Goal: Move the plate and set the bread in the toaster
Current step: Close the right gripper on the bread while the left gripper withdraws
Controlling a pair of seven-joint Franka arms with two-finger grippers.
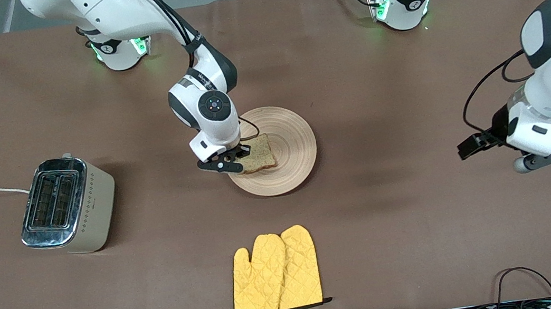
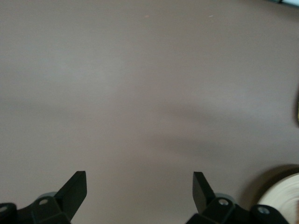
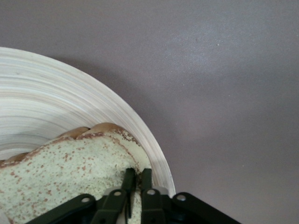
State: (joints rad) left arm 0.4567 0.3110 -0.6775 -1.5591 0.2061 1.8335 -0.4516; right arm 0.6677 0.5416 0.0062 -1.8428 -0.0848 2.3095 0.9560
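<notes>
The wooden plate (image 1: 285,148) lies mid-table with the slice of seeded bread (image 1: 260,154) on its side toward the right arm's end. My right gripper (image 1: 235,161) is down at that edge of the plate, shut on the edge of the bread (image 3: 70,172); the plate's rim (image 3: 117,112) shows in the right wrist view, with the gripper (image 3: 138,176) pinching the crust. The toaster (image 1: 66,205) stands toward the right arm's end, slots up, cord trailing off. My left gripper (image 1: 547,157) is moving, open and empty over bare table at the left arm's end; the left wrist view shows it (image 2: 139,184) over the mat.
A pair of yellow oven mitts (image 1: 276,272) lies near the front edge, nearer the camera than the plate. A pale round edge (image 2: 282,196) shows at the corner of the left wrist view. Brown mat (image 1: 378,82) covers the table.
</notes>
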